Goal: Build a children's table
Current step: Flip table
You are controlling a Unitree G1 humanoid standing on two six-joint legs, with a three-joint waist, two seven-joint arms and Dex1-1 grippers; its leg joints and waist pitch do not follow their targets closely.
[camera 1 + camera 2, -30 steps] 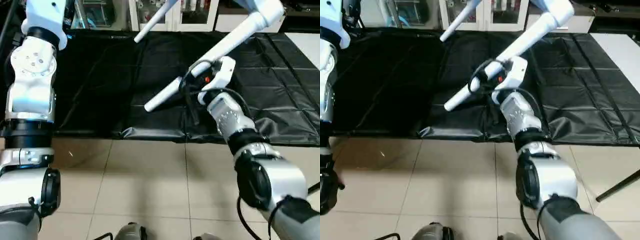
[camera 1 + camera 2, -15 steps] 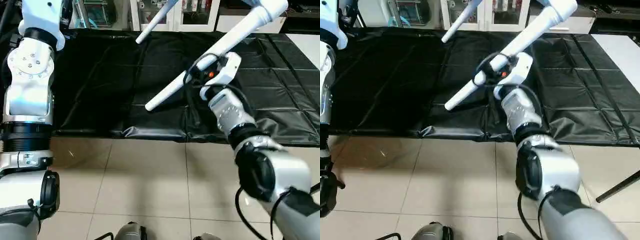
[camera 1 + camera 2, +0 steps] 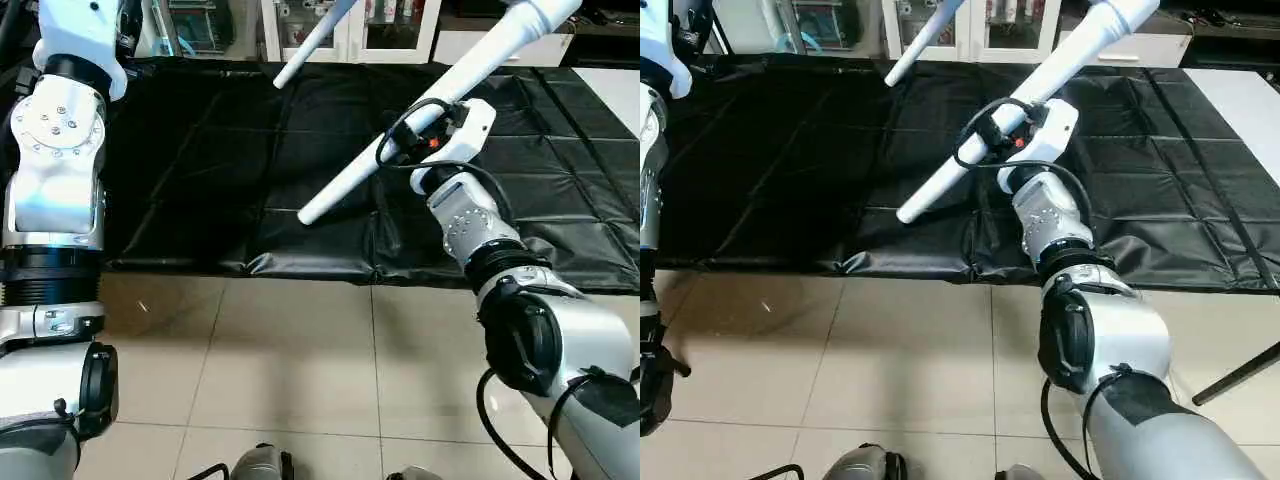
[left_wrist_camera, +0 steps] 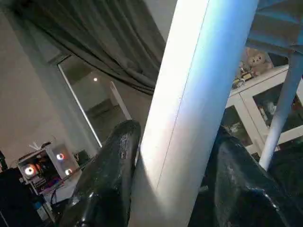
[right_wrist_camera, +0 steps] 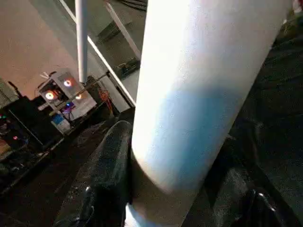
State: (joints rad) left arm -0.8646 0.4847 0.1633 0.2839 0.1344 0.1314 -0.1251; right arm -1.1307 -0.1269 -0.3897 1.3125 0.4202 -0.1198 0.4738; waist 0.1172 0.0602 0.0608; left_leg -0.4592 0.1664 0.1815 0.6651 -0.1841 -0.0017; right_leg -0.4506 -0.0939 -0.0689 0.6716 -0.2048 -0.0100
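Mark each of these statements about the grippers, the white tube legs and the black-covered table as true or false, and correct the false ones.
1. The right gripper has a white tube leg between its two black fingers. True.
2. That leg lies flat on the black-covered table. False: it slants, its free end low over the black cover and the rest rising toward the picture's top right.
3. The left gripper has nothing between its fingers. False: a second white tube leg stands between them.
4. Another leg's end shows near the table's far edge. True.
5. The floor in front of the table is carpeted. False: it is tiled floor.
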